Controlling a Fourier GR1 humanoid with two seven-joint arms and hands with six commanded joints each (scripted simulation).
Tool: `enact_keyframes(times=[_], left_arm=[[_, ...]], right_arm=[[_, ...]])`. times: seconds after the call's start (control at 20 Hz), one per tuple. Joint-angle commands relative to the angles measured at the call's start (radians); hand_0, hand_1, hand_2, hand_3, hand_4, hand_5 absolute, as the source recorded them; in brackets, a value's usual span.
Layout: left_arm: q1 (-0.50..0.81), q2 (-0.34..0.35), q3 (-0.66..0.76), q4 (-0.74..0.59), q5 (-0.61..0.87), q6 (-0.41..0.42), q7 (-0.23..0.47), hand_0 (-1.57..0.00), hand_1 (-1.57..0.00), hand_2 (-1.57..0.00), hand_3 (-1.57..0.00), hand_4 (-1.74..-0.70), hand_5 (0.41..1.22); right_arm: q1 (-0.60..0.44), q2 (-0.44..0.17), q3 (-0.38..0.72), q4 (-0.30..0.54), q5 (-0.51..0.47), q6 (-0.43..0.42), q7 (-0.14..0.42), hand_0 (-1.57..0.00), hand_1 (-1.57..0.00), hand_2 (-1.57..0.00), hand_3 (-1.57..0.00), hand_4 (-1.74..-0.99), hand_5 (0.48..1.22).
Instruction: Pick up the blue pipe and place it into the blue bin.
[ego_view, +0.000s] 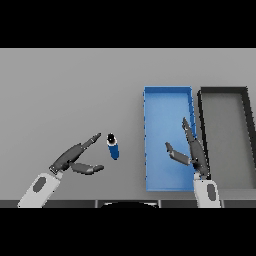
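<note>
While its fingers are spread and hold nothing, the left robot hand (75, 159) sits at the near left, thumb apart, seemingly readied to close on the blue pipe (113, 146), which stands on the grey surface (75, 85) just to its right, apart from the fingertips. Further right lies the blue bin (150, 125), the likely drop spot. Over that bin's right edge hangs the right robot hand (192, 152), fingers straight, empty, idle. At the far right, a dark bin (202, 120) adjoins the blue one. Only a strip of dark floor beyond the surface shows

Head cam, downward over table (75, 90)
</note>
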Motion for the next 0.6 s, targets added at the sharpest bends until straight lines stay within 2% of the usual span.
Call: enact_keyframes(times=[0.0,0.2,0.35,0.4,0.55], left_arm=[[0.002,-0.016,-0.015,0.008,-0.009,-0.005,-0.015,0.0,0.0,0.0,0.0,-1.11,0.447],[-0.029,-0.072,-0.046,0.058,-0.034,-0.012,-0.028,0.0,0.0,0.0,0.0,-1.12,0.446],[-0.076,-0.141,-0.065,0.104,-0.042,-0.007,0.002,0.0,0.0,0.0,0.0,-1.11,0.45],[-0.092,-0.163,-0.065,0.136,-0.035,-0.013,0.014,0.0,0.0,0.0,0.0,-1.12,0.45],[-0.126,-0.212,-0.08,0.208,-0.081,0.005,-0.006,0.0,0.0,0.0,0.0,-1.1,0.441]], right_arm=[[-0.001,0.006,0.003,-0.006,-0.001,-0.003,0.005,0.0,0.0,0.0,0.0,-1.263,0.617],[0.004,0.01,0.0,-0.018,-0.008,-0.005,0.011,0.0,0.0,0.0,0.0,-1.271,0.616],[0.047,0.01,0.002,-0.035,-0.008,-0.003,-0.011,0.0,0.0,0.0,0.0,-1.276,0.609],[0.037,0.01,0.0,-0.034,-0.007,-0.006,0.008,0.0,0.0,0.0,0.0,-1.273,0.607],[0.029,0.008,0.001,-0.033,-0.009,-0.001,0.013,0.0,0.0,0.0,0.0,-1.266,0.598]])
